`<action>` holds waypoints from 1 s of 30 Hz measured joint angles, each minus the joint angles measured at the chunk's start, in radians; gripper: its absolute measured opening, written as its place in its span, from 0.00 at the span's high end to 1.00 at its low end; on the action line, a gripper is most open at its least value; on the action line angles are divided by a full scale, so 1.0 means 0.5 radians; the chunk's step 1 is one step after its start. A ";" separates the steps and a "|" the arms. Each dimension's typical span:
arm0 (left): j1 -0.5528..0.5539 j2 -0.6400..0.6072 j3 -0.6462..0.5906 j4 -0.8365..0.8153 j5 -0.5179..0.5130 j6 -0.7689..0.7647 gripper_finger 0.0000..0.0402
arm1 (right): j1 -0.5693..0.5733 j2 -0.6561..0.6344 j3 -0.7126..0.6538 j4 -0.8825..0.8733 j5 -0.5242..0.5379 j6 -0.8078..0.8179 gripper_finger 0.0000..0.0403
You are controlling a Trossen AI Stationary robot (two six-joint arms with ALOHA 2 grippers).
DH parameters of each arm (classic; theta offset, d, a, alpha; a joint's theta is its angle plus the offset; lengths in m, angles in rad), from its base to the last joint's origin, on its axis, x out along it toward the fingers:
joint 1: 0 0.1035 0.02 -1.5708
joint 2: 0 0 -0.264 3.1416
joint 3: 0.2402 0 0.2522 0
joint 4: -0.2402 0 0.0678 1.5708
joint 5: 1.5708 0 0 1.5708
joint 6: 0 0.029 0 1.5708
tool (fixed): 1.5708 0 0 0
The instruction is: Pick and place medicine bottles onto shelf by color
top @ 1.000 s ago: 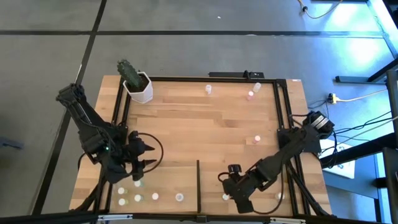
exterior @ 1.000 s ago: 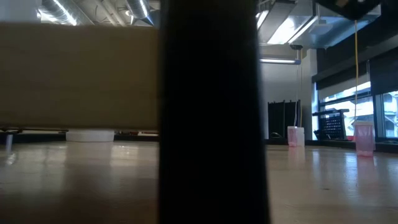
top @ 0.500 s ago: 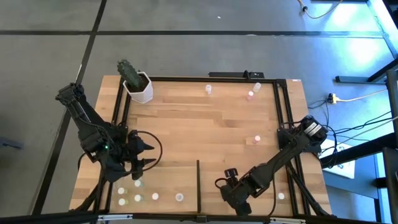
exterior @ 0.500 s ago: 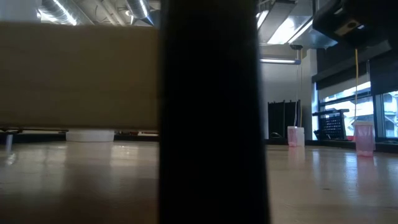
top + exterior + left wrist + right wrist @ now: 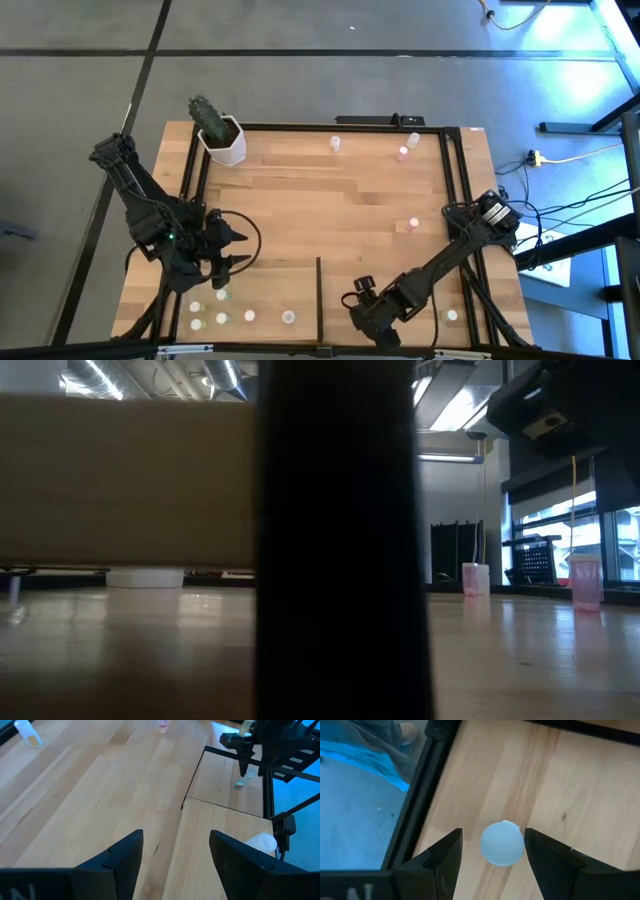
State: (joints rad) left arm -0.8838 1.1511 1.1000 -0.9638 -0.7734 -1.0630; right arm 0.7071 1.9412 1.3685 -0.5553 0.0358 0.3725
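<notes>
Right gripper low over the tabletop near the table's front edge, just right of the thin black divider; fingers spread, straddling a white-capped bottle seen cap-on from above, with a clear gap on the left side of the cap, so nothing clamped and no contact visible. Bottle standing on pale wood close to the black frame rail at the table's edge. Left gripper parked over the left half of the table, above the row of small bottles along the front edge; fingers parted and empty, only bare wood between them. More bottles scattered on the tabletop: a pink one toward the right edge, another pink one and a white one near the back edge, one more by the back right corner. Further bottle on the tabletop by the right front corner. White hexagonal cactus pot at the back left corner. Low view mostly blocked by a dark upright, with two pink bottles standing far back on the wood.
</notes>
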 joint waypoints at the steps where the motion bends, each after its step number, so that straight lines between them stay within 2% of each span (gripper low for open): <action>1: -0.001 0.000 0.000 0.000 0.000 0.000 0.45 | 0.000 0.001 0.000 -0.001 0.001 0.000 0.46; 11: -0.001 0.001 0.000 0.000 0.002 0.001 0.45 | 0.000 0.007 0.000 -0.004 0.175 0.029 0.47; 24: -0.001 0.001 0.000 0.000 0.001 0.001 0.45 | 0.000 0.007 0.000 -0.004 0.171 0.030 0.68; 30: 0.000 0.001 -0.001 0.000 0.001 0.001 0.45 | 0.000 0.007 0.000 -0.004 0.172 0.100 0.69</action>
State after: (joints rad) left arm -0.8839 1.1515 1.0996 -0.9638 -0.7731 -1.0626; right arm 0.7071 1.9446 1.3685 -0.5575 0.1219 0.4226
